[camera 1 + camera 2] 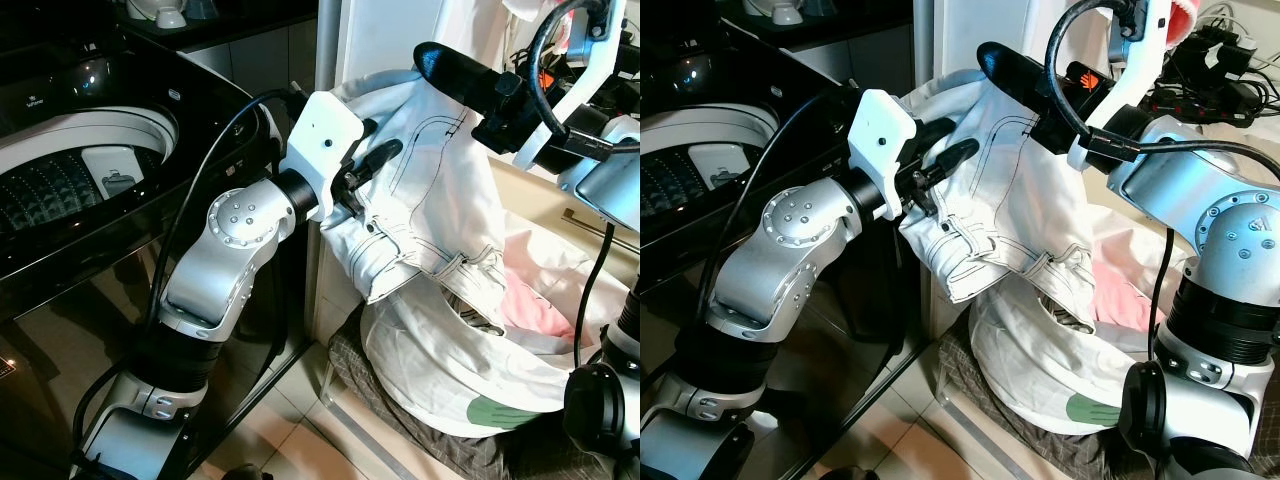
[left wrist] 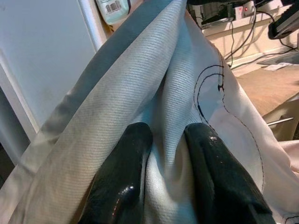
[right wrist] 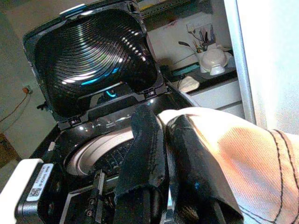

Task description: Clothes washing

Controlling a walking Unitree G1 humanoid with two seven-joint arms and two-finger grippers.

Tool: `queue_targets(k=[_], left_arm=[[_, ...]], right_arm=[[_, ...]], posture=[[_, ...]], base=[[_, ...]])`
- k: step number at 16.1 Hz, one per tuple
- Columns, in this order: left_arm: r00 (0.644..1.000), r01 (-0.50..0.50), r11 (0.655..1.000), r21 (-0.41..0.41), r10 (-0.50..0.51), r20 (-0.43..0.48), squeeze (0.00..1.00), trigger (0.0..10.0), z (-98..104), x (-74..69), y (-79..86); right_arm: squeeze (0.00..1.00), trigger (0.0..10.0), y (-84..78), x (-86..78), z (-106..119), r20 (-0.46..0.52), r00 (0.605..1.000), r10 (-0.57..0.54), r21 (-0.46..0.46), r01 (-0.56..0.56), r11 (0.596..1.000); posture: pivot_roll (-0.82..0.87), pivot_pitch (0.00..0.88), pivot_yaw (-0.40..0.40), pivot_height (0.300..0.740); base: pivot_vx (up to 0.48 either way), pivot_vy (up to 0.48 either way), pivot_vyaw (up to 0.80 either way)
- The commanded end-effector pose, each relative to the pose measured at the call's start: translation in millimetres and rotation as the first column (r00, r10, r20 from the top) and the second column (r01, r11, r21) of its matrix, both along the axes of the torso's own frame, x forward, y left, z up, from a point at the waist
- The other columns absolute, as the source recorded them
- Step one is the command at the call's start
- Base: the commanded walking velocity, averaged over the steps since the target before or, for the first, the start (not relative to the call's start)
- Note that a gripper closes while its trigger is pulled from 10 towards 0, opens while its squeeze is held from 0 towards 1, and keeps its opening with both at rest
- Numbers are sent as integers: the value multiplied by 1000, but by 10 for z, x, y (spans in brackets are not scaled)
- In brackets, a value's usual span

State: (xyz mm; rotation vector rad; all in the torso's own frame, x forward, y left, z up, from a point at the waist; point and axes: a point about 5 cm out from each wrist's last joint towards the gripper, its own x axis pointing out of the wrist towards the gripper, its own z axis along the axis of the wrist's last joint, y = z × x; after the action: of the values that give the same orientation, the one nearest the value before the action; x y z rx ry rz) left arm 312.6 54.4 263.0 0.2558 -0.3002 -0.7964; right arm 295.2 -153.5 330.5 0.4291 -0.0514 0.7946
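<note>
I'm holding a white garment with dark stitching (image 1: 440, 190) up with both arms, between the open top-load washing machine (image 1: 90, 170) on my left and the laundry pile (image 1: 470, 370) low on my right. My left gripper (image 2: 166, 154) is pinching a fold of the cloth, fingers (image 2: 126, 172) nearly closed on it. My right gripper (image 3: 161, 140) is clamping the garment's upper edge (fabric squeezed between both fingers), pointing toward the washer's raised lid (image 3: 88, 51). The garment's lower part is hanging down, touching the pile, where pink cloth (image 1: 530, 305) is showing.
</note>
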Motion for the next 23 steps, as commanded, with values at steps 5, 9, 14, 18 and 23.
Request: queue_targets(k=[5, 9, 14, 18, 23], left_arm=[[1000, -2, 1000, 11, 2, 23, 0, 0, 7, 29, 52], [999, -14, 1000, 8, 13, 32, 0, 0, 13, 40, 80], [993, -68, 997, -29, 71, 92, 0, 0, 114, 101, 205], [915, -303, 947, -109, 321, 244, 0, 0, 510, 334, 732], [427, -719, 674, -166, 618, 660, 0, 0, 2088, 392, 1748]], right_arm=[[0, 0, 26, -76, 141, 84, 996, 20, 0, -20, 1000], [0, 0, 32, -75, 132, 81, 996, 22, -2, -22, 1000], [0, 2118, 24, -72, 125, 92, 996, 7, -27, -5, 1000], [1000, 10000, 17, -63, 108, 93, 996, -6, -34, 10, 999], [0, 10000, 36, -86, -9, 110, 994, -20, -84, 29, 996]], posture=[[-22, 0, -48, 740], [-19, 0, -46, 740], [-18, 0, -42, 740], [-11, 0, -37, 740], [25, 0, -36, 740]], base=[[0, 0, 0], [0, 0, 0], [0, 0, 0], [0, 0, 0], [0, 0, 0]])
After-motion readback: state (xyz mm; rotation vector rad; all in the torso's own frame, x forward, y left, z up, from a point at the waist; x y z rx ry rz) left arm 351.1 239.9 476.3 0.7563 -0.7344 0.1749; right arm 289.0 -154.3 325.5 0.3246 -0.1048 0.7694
